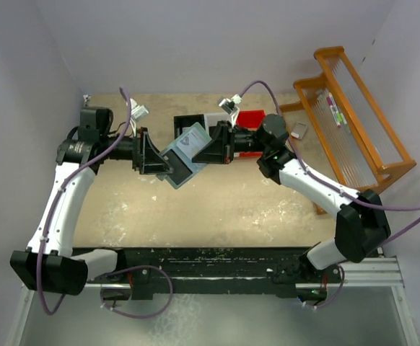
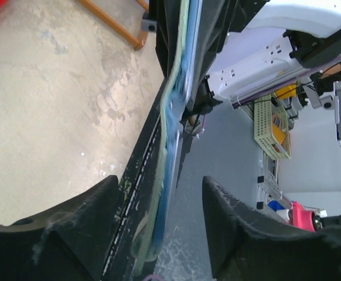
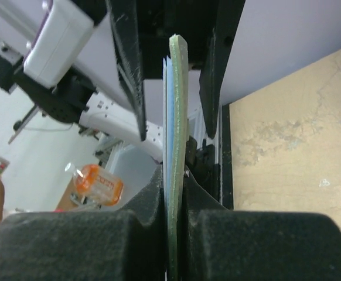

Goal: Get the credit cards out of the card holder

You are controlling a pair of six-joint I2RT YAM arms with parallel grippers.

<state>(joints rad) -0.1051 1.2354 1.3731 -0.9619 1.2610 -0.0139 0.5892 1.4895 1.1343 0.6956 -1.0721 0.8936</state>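
Observation:
The pale teal card holder (image 1: 194, 140) hangs unfolded in the air over the middle of the table, between both arms. My right gripper (image 1: 210, 148) is shut on its upper right edge; in the right wrist view the fingers (image 3: 153, 193) pinch the green edge of the card holder (image 3: 176, 105). My left gripper (image 1: 167, 160) stands open around the lower left panel. There the card holder (image 2: 169, 152) runs edge-on between the left gripper's (image 2: 162, 187) fingers, nearer the left one, with a gap on the right. The credit cards cannot be told apart from the holder's layers.
Black (image 1: 188, 121), white (image 1: 213, 119) and red (image 1: 252, 117) bins stand at the back of the table (image 1: 217, 209). An orange wooden rack (image 1: 354, 122) fills the right side, with a small pale object (image 1: 299, 130) beside it.

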